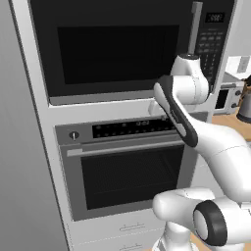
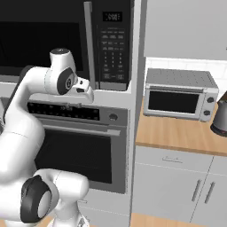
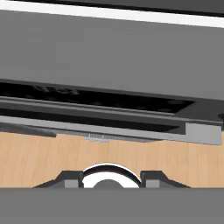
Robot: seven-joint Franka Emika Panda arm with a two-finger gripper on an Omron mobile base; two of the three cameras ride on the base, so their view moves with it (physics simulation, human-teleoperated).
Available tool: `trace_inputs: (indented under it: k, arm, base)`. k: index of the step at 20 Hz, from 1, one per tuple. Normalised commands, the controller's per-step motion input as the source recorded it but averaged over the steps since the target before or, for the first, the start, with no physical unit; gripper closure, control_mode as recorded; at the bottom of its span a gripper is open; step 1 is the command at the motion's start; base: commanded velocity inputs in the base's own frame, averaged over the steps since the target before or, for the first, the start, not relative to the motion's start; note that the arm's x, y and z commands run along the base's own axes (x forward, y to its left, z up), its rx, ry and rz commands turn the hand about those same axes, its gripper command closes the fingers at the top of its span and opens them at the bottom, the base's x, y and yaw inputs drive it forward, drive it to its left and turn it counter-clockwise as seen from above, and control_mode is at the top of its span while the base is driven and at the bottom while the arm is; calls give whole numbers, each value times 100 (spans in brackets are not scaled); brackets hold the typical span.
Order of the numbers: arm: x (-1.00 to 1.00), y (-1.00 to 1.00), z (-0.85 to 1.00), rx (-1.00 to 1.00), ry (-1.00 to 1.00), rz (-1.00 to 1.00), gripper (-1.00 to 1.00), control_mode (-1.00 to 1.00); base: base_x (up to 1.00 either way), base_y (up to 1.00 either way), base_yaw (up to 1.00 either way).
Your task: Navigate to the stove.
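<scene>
Parked facing the wall oven (image 1: 125, 166) with the microwave (image 1: 122, 44) above, no stove showing yet, so I'm mid-drive and probably need to roll along the counter (image 2: 177, 133); my gripper (image 3: 111, 177) is open.

Close on the wall oven (image 1: 122, 169): seen from its left and from its right (image 2: 80, 146), both sharing its control panel and door. Hand view aimed downward, very near its front (image 3: 109, 113).
</scene>
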Motion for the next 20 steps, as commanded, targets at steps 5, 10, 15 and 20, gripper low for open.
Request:
trace_inputs:
  k: [5,10,15,20]
  arm:
    - [-67,-11,-13,0,0,-1,-100,-100]
    - [-89,-6,-30,0,1,0,-100,-100]
    - [-67,0,-21,-1,0,0,-100,-100]
    - [-11,-5,-5,0,0,0,-100,100]
  base:
    - [0,0,0]
    - [0,0,0]
    - [0,0,0]
    - [-26,-57,0]
